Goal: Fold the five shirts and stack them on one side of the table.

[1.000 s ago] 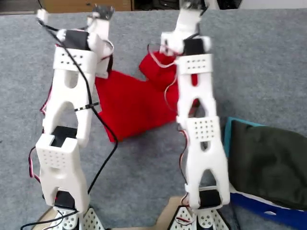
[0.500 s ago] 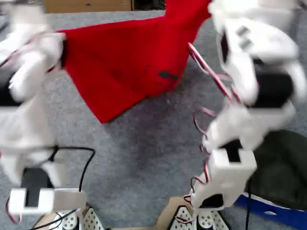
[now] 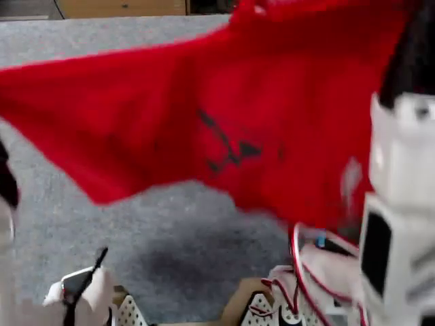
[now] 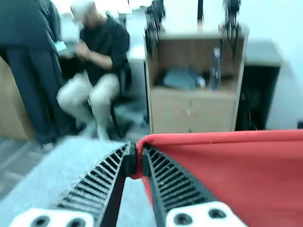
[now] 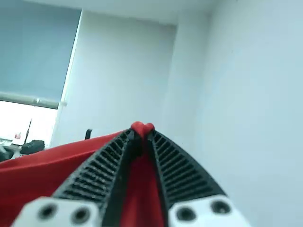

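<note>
Near edge, high view: perforated white plastic arm bases (image 3: 262, 309) and a loop of thin red and white wires (image 3: 306, 261). A blocky white arm (image 3: 401, 204) rises at the right, close to the camera, with a black panel on its side; cannot tell which arm. A black cable (image 3: 92, 268) runs off a white part at the near left. The table (image 3: 156, 231) has a grey, fuzzy, felt-like cover with a darker shadow patch in the near middle.

The red shirt (image 3: 204, 115) is off the table, held up in the air and stretched wide from left to right over the middle. The fabric is soft and matte, the lower edge sags in a slanted line, and there is a small dark print (image 3: 228, 146) near the centre.

Left gripper (image 4: 138, 152): black ribbed wedge-shaped fingers (image 4: 165, 179) pinched tight on a corner of the shirt, whose hem leaves the tips taut and straight. The grey table cover lies beyond.

Right gripper (image 5: 142, 130): the same black ridged fingers (image 5: 170, 165) clamped narrow, with a small red fold poking out between the tips. The rest of the cloth spreads off from there.

Far: a boxy wooden cabinet (image 4: 194, 90) with an open shelf and a flat door front. A plain pale wall (image 5: 142, 71) stands behind the right gripper.
</note>
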Robot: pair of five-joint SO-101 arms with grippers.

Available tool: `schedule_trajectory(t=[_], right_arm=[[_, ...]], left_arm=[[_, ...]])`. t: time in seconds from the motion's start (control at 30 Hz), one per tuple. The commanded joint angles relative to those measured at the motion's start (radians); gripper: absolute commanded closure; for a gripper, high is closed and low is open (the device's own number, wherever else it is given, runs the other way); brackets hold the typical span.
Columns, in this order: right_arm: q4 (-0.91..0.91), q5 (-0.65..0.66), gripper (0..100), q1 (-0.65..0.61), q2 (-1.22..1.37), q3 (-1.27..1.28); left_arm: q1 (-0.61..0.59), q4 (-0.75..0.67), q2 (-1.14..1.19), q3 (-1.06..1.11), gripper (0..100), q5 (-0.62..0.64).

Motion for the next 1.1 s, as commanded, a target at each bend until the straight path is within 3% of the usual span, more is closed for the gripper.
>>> schedule_trajectory(t=[0.0, 0.17, 0.3, 0.37, 0.5, 0.6, 0.73, 0.8, 0.9, 1.07], right_arm=[[-0.021, 0.023, 99.3, 0.018, -0.047, -0.004], [0.146, -0.009, 99.3, -0.053, -0.053, 0.047], [0.255, -0.025, 99.3, -0.097, -0.002, 0.186], [0.244, -0.074, 99.3, -0.094, 0.051, 0.272], [0.138, -0.144, 99.3, -0.104, 0.194, 0.449], [-0.008, -0.167, 99.3, -0.134, 0.335, 0.579], [-0.273, -0.166, 99.3, -0.147, 0.555, 0.694], [-0.387, -0.164, 99.3, -0.148, 0.665, 0.705], [-0.496, -0.164, 99.3, -0.153, 0.809, 0.667], [-0.583, -0.164, 99.3, -0.165, 0.980, 0.481]], left_arm=[[-0.014, 0.008, -0.064, -0.015, 98, 0.005], [-0.008, 0.008, -0.122, 0.098, 98, 0.009], [-0.006, -0.011, -0.122, 0.319, 98, 0.008], [-0.006, -0.087, -0.116, 0.480, 98, 0.009], [-0.006, -0.384, -0.088, 0.879, 98, 0.006], [-0.005, -0.735, -0.024, 1.197, 98, 0.008], [0.005, -1.250, 0.114, 1.458, 98, 0.011], [0.011, -1.490, 0.216, 1.513, 98, 0.011], [0.043, -1.715, 0.401, 1.499, 98, 0.011], [0.049, -1.788, 0.702, 1.235, 98, 0.012]])
